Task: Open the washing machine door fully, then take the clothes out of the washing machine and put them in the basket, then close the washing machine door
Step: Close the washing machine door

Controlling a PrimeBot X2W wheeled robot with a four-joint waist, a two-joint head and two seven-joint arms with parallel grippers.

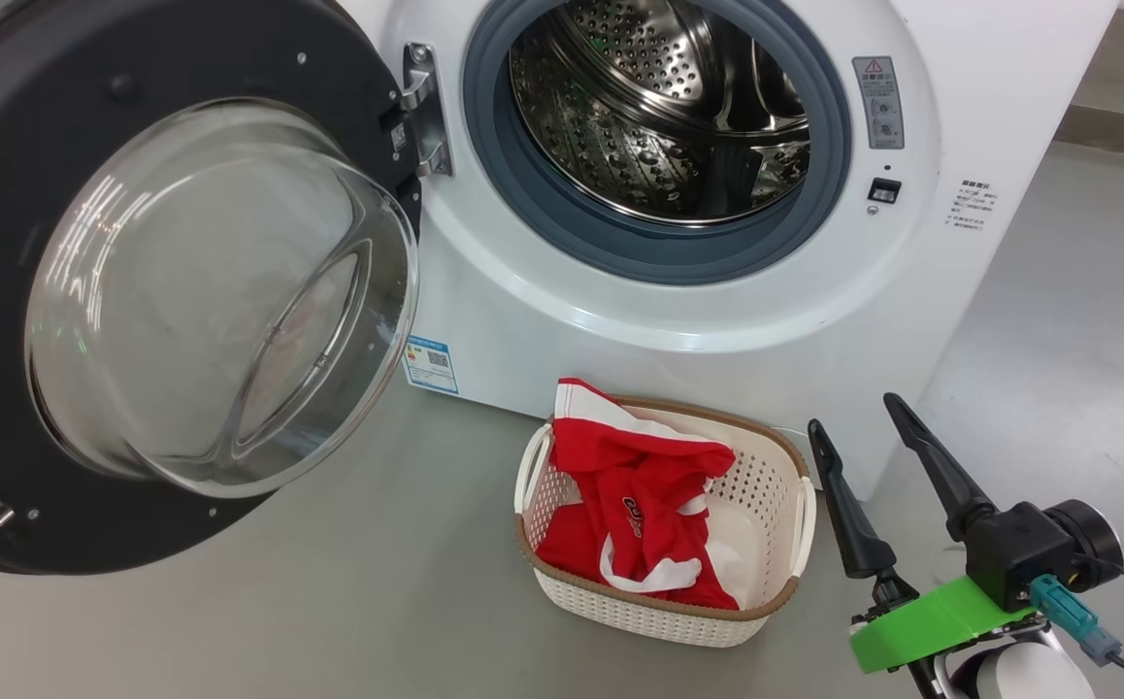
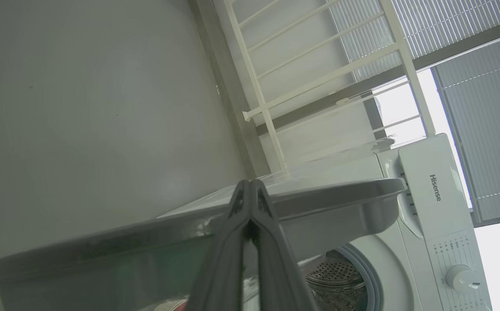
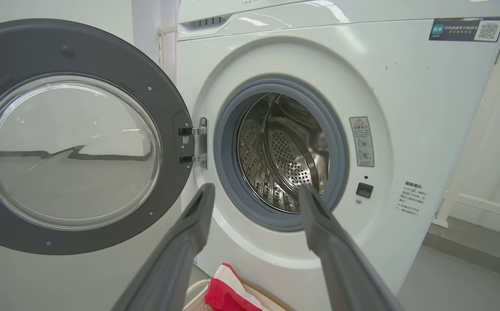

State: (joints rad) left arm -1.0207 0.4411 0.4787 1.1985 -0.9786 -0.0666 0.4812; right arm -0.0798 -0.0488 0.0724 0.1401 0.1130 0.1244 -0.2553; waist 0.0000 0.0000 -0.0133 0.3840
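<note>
Two long dark fingers of the right gripper [image 1: 853, 414] stand well apart at the lower right of the head view, holding nothing. Their tips point up toward the big white front-loading washing machine [image 1: 678, 330]. In the right wrist view these fingers frame the round opening, where the perforated steel drum [image 1: 659, 107] shows bare metal inside the grey rubber gasket [image 1: 659, 257].

The large round washing machine door [image 1: 213, 301], with its wide black rim and bulging clear glass bowl, hangs wide open on its metal hinge [image 1: 426, 107] to the left of the opening.

The bright red clothes [image 1: 635, 495], with white trim and a small dark logo, lie heaped in the small cream-white perforated plastic basket [image 1: 766, 485] with a brown rim. One red and white corner rises above that rim at the back. The basket sits on the grey floor [image 1: 329, 621], just in front of the machine's base and near the right gripper.

The left gripper [image 2: 249, 190] has its fingers pressed together and nothing between them. In the left wrist view its tips lie across the grey edge of the open door; whether they touch it I cannot tell.
</note>
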